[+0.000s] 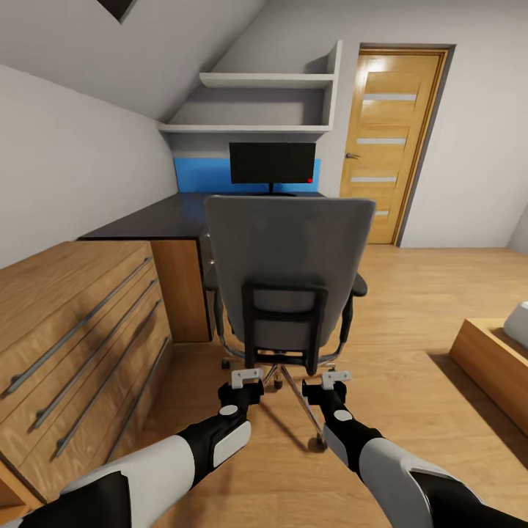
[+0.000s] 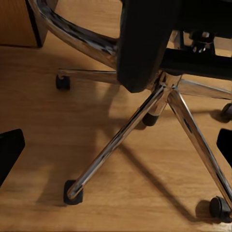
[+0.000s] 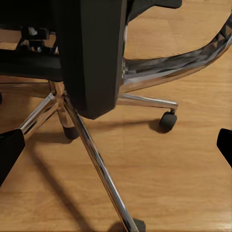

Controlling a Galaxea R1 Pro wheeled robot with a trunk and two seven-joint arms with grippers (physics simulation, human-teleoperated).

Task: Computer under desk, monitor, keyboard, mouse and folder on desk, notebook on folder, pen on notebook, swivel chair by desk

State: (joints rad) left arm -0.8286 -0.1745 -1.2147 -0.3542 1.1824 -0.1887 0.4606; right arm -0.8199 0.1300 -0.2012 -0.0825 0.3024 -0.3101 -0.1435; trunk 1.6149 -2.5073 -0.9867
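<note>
Facing the swivel chair (image 1: 287,282) from behind, parked at the desk (image 1: 158,220), left gripper (image 1: 247,378) and right gripper (image 1: 336,380) both spread empty near its base; uneven push probably spins it on casters.

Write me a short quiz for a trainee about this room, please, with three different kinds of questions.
1. True or false: the chair has its back turned to the robot.
2. What stands on the desk? A) monitor B) lamp C) printer
3. Fill in: the left gripper and right gripper, jaws apart, are held just behind the chair's ____.

Key: 1 true; 2 A; 3 base.
</note>
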